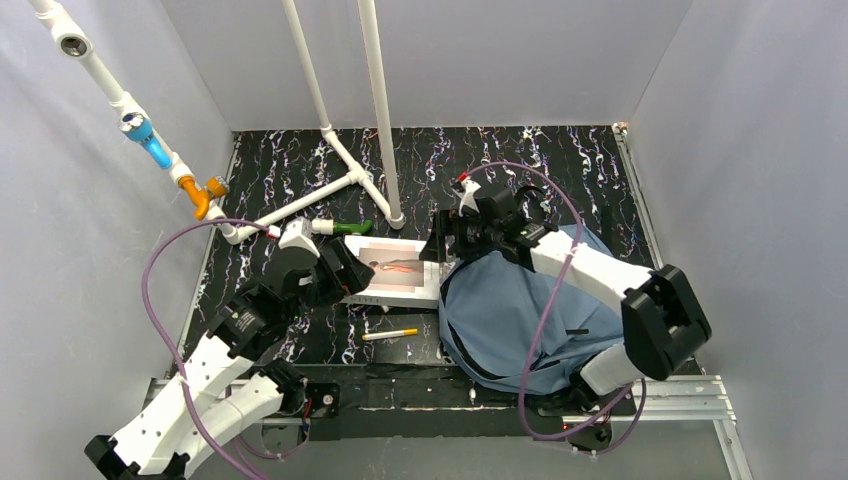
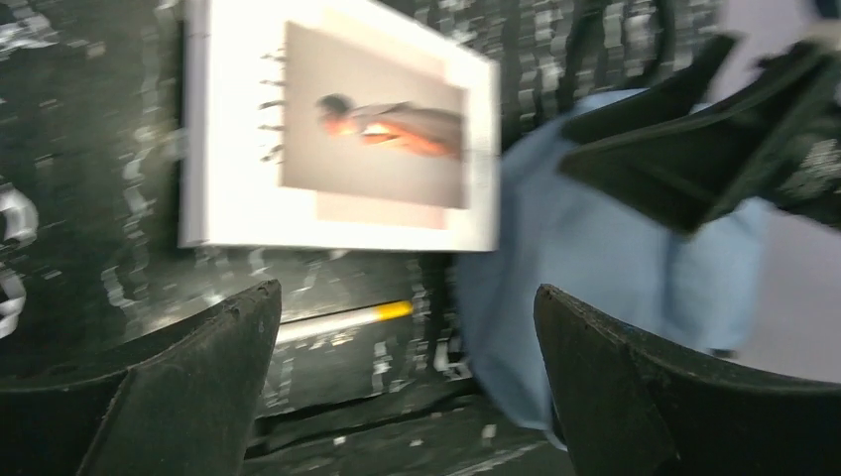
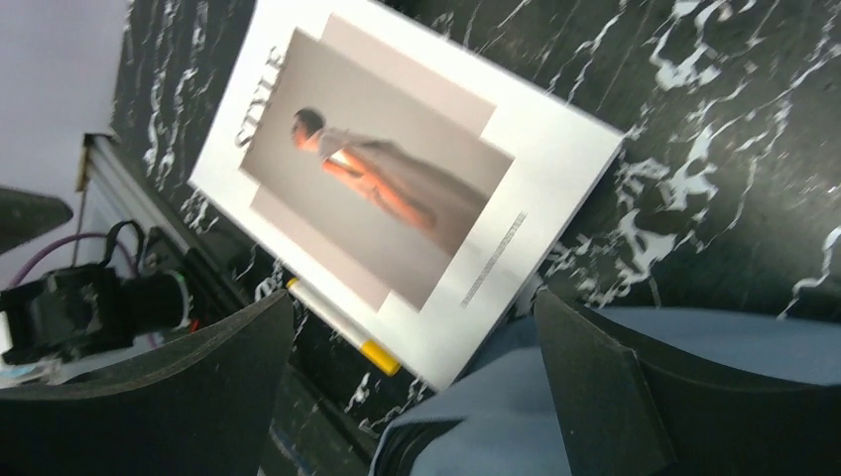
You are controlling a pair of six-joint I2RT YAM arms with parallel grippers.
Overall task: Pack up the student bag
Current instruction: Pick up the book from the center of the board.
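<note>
Bag: the student bag, slate-blue and soft, lies on the near right of the counter. Your right arm stretches across it.
Bag opening: you cannot tell from these views whether it is zipped or unzipped.
Book: a white-covered book lies flat on the counter left of the bag. Its right edge meets the bag's left edge.
Writing: on the cover you can read "STYLE", set along one side of the picture. A thin line of print runs along the other side, too small to read.
Cover picture: a figure in grey and orange clothing on a pale grey panel.
Left hand: your left hand is wide apart with nothing between its fingers. It hangs over the counter at the book's left edge.
Right hand: your right hand is also spread wide and holds nothing. It hovers where the book and the bag meet.
Pen: a white pen with a yellow end lies on the counter just near of the book, left of the bag.
Green tap: a green tap on a white pipe fitting lies just beyond the book's far edge, by the foot of the white pipe frame.
Counter: black with white marbled streaks.
</note>
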